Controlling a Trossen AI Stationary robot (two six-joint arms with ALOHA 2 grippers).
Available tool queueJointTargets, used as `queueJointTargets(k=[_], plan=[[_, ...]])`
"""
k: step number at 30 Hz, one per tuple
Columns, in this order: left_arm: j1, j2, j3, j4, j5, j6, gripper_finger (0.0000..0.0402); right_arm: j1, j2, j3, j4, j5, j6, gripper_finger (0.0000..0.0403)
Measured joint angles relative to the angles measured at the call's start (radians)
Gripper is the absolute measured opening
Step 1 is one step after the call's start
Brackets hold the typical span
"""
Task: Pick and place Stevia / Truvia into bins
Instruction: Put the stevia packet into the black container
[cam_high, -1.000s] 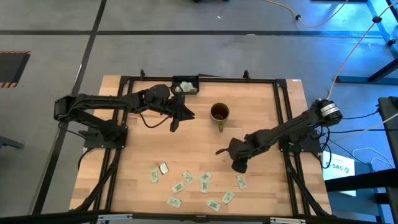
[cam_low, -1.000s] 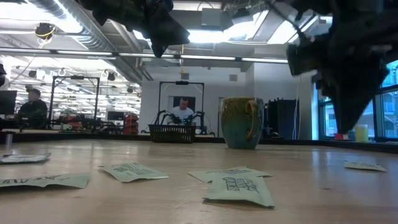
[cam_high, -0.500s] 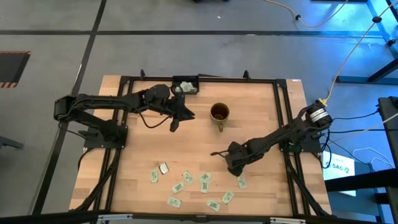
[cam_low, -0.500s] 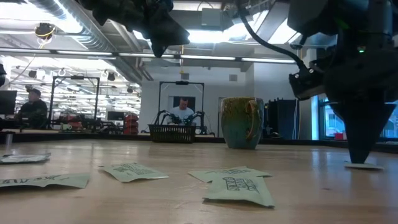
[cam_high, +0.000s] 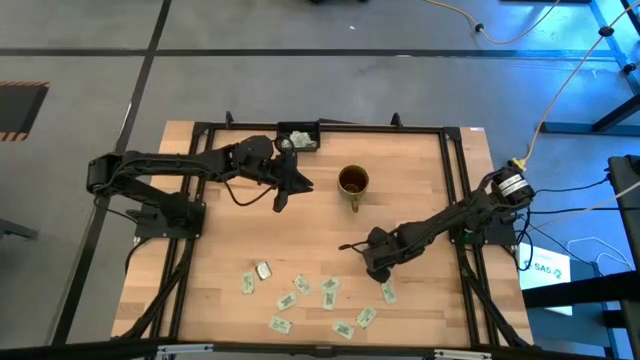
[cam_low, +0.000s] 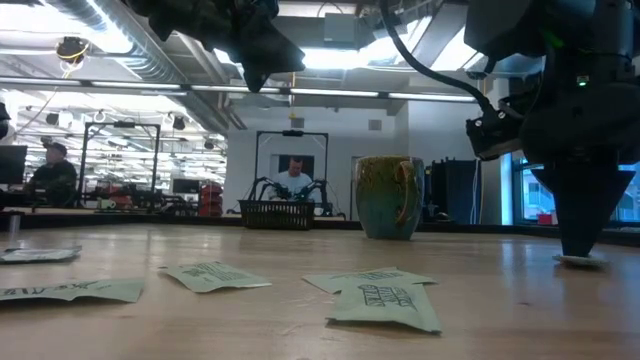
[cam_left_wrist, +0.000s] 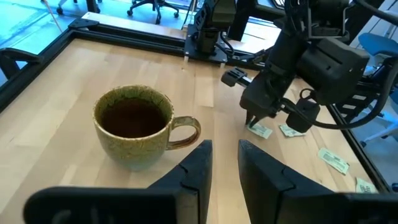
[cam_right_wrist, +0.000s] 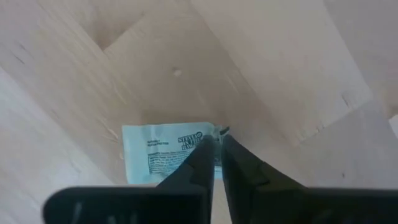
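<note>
Right gripper fingers pinch the edge of a sachet whose long axis runs crosswise to them

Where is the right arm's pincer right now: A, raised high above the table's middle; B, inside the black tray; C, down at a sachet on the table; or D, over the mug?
C: the right pincer is down at the table with its fingers nearly together at the edge of a sachet, away from the mug.

Sachets white, green print; mug mottled brown-gold – dark inside; table pale wood.
</note>
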Motion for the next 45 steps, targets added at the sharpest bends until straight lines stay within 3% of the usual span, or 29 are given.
queueJointTargets(k=[10, 16, 22, 29, 36, 45], plan=[[0.000, 0.000, 0.000, 0.000, 0.000, -0.012, 0.0072, -0.002, -0.141, -0.007, 0.003, -0.019, -0.050, 0.0004], [0.000, 0.000, 0.000, 0.000, -0.013, -0.233, 0.0072, -0.027, -0.301, 0.001, -0.001, 0.086, -0.061, 0.0002], [0.000, 0.000, 0.000, 0.000, -0.036, -0.405, 0.0072, -0.097, -0.394, 0.106, -0.016, 0.194, -0.254, 0.0002], [-0.005, 0.000, 0.000, 0.016, -0.051, -0.470, 0.0073, -0.238, -0.361, 0.333, -0.068, 0.322, -0.576, 0.0001], [-0.005, 0.000, 0.000, 0.085, -0.052, -0.514, 0.0073, -0.362, -0.264, 0.501, -0.063, 0.330, -0.823, 0.0001], [-0.005, 0.000, 0.000, 0.116, -0.054, -0.493, 0.0073, -0.397, -0.110, 0.638, -0.059, 0.329, -1.014, 0.0000]])
